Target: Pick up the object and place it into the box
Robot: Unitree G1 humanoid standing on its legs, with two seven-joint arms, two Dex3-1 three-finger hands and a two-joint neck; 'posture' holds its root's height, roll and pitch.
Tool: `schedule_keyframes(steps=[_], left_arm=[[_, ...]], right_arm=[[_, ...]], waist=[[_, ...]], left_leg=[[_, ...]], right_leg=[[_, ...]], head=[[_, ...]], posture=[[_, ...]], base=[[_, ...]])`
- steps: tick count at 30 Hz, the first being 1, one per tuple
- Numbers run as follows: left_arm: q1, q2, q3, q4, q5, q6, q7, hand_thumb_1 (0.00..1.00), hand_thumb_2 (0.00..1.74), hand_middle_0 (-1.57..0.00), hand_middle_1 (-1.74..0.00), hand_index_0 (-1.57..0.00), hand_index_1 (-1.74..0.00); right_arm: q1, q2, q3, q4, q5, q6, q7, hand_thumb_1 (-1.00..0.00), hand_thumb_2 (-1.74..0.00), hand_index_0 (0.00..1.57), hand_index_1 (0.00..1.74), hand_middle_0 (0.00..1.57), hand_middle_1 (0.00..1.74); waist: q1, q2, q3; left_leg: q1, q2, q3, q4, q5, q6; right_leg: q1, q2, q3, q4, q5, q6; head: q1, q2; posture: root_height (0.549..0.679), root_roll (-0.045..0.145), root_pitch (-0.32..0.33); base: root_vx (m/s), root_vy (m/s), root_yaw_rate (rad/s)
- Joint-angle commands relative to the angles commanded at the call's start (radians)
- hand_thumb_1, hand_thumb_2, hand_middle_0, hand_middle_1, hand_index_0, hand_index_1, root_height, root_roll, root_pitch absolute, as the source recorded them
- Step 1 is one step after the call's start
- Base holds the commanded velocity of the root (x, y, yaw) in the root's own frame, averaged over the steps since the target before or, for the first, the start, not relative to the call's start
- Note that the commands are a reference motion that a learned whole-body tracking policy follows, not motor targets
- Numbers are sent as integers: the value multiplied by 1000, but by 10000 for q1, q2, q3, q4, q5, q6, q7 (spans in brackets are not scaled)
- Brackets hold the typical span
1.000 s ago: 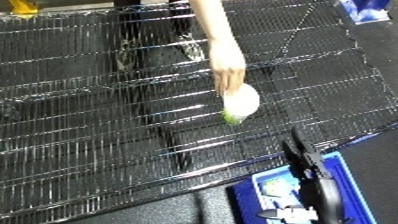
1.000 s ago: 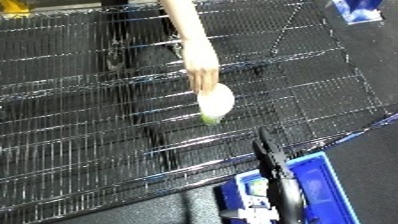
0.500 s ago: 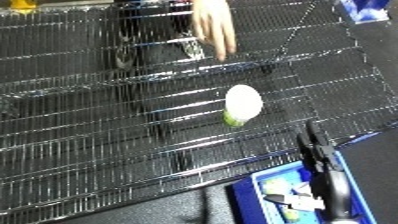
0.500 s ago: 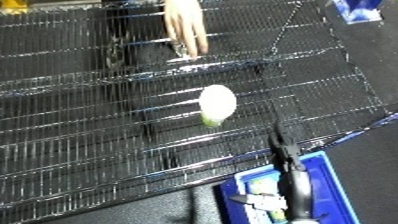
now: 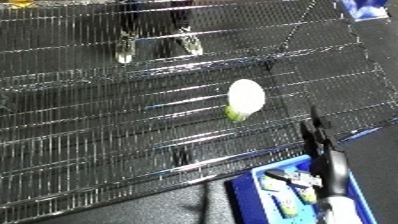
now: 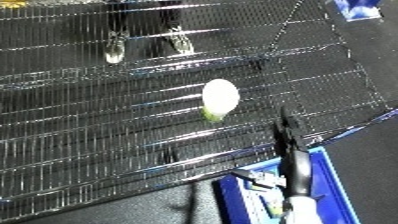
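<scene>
A white, egg-shaped object with a green end (image 5: pixel 245 98) lies on the black wire shelf (image 5: pixel 107 125), right of its middle. My right hand (image 5: pixel 320 150) comes up from the lower right with its black fingers straight and pointing at the shelf's front edge. It is open, holds nothing, and stays a short way below and to the right of the object. Under the hand stands the blue bin (image 5: pixel 245 186), off the shelf's front edge, with a few small pieces inside. My left hand does not show.
The wire shelf fills most of both views, and its front edge (image 6: pixel 178 165) runs diagonally down to the left. Dark floor lies below that edge beside the bin. Something blue (image 5: pixel 364 7) sits at the far top right corner.
A person's hand that was on the object let go of it and drew back out of view. The object stays on the shelf. My right hand has risen slightly.
</scene>
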Motion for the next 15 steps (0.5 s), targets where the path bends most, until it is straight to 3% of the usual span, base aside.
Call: schedule_keyframes(steps=[9, 15], left_arm=[[-146, 206, -31, -298, -97, -143, -53, 1000, 1740, -1570, -1740, -1570, -1740], [-237, 390, -27, -768, -121, -119, -23, 1000, 1740, -1570, -1740, -1570, -1740]], right_arm=[[-659, -143, 142, 399, 139, 144, -143, 0, 0, 0, 0, 0, 0], [-1151, -366, 201, 836, 219, 110, -167, 0, 0, 0, 0, 0, 0]], waist=[[80, 146, 0], [159, 285, 0]], left_leg=[[-389, -72, 13, 293, -120, 35], [-762, -142, 39, 482, -172, 57]], right_leg=[[-429, -62, 6, 327, -51, -44], [-842, -93, 6, 595, -83, -51]], head=[[516, 754], [866, 1311]], posture=[[641, 42, 60], [638, 42, 79]], base=[[32, -10, 20], [14, -12, 16]])
